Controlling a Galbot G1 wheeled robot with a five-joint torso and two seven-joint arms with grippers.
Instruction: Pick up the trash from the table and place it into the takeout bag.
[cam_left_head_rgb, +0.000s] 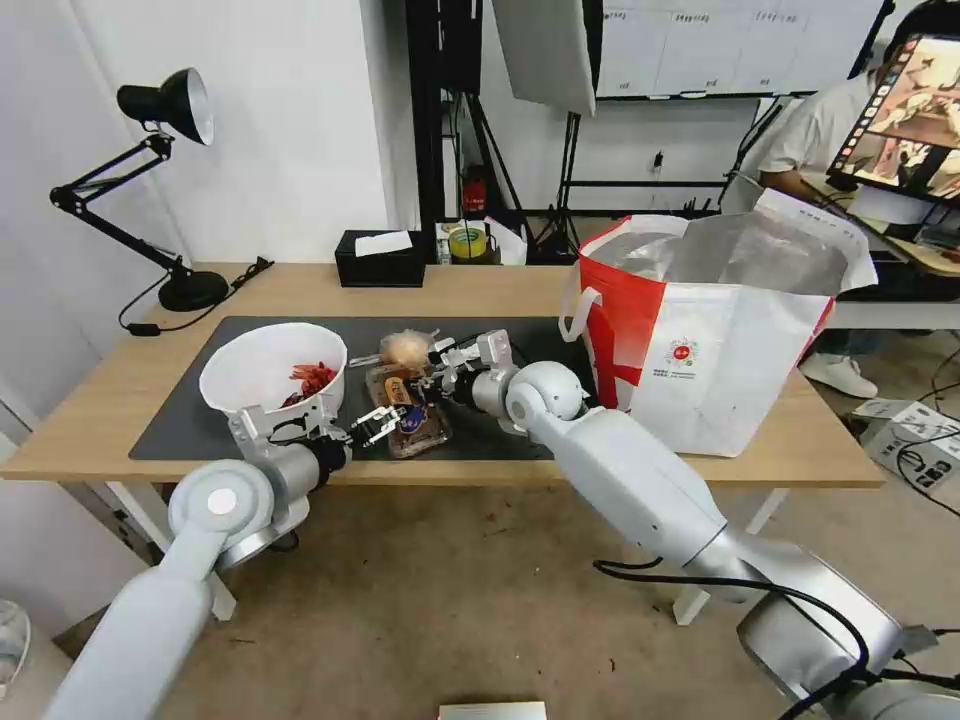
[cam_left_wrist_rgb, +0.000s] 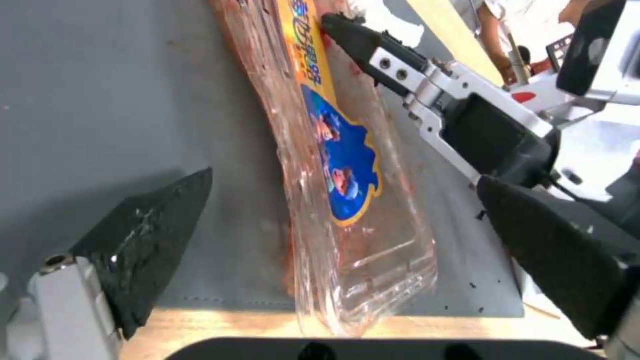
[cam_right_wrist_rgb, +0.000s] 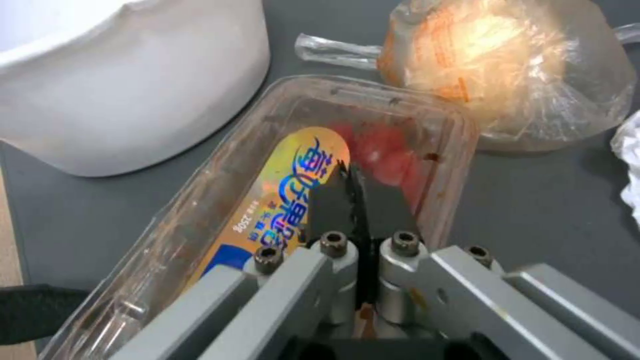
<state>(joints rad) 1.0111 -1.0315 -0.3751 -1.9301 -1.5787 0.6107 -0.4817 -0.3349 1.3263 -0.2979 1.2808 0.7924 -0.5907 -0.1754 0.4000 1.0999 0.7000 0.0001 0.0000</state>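
Two tools meet at the clear hinged plastic food tray (cam_left_head_rgb: 408, 412), which lies on the dark grey mat (cam_left_head_rgb: 180, 420) near the front edge of the counter (cam_left_head_rgb: 100, 400), between the white round plastic bowl (cam_left_head_rgb: 272, 372) on its left and the takeout bag (cam_left_head_rgb: 720, 340) well off to its right. The tray's long axis runs from near to far. The left tool (cam_left_wrist_rgb: 347, 200) sits at the near end, fingers spread wide, one on either side of the tray and gripping nothing. The right tool (cam_right_wrist_rgb: 360, 195) comes in from the far right with its black fingertips pressed together over the tray's lid by the gold label; whether they pinch the thin plastic cannot be told. Both arms are about equally close, so the lift will likely turn on which end gets gripped.

The tray is thin, glossy and crinkled, smeared red inside, with a blue and yellow sticker; it would probably flex under a squeeze. The bun in its clear bag (cam_right_wrist_rgb: 513, 75) lies just beyond the tray's far end, soft and rumpled. The bowl is smooth and rigid, with red crayfish shells (cam_left_head_rgb: 313, 378) inside. The bag stands open, boxy, lined with silver foil.
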